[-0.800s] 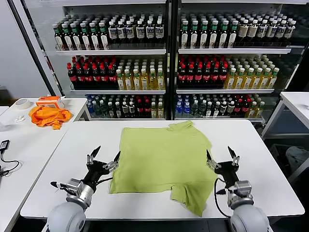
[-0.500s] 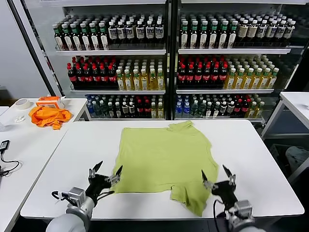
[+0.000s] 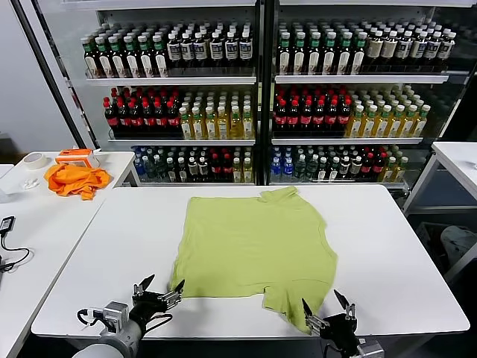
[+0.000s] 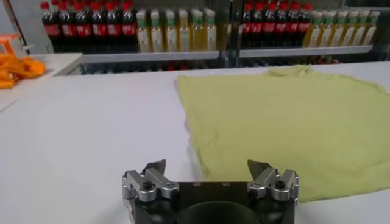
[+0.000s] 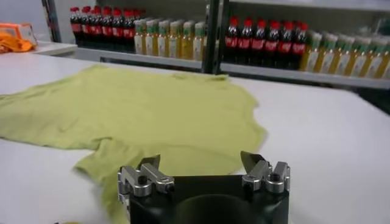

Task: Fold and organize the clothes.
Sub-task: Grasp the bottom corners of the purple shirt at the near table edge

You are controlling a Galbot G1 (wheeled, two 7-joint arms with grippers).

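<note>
Your left tool (image 3: 159, 289) sits low over the near edge of the white counter (image 3: 417, 261), its two fingers spread wide with nothing between them. The green shirt (image 3: 257, 250) lies flat just ahead of it and off to its right side; the shirt's near left corner is close to the tool's right finger, though you cannot tell from the head view whether they touch. In the left wrist view the tool (image 4: 210, 175) faces the shirt (image 4: 292, 125) with its hem just beyond the fingertips.

Your right tool (image 3: 326, 307) is also at the near edge, fingers spread wide and empty. It sits just beside the hanging near flap of the shirt, which drops toward the counter's edge on the tool's left side. The right wrist view shows the tool (image 5: 204, 169) with the shirt (image 5: 128, 115) spread ahead and leftward.
</note>
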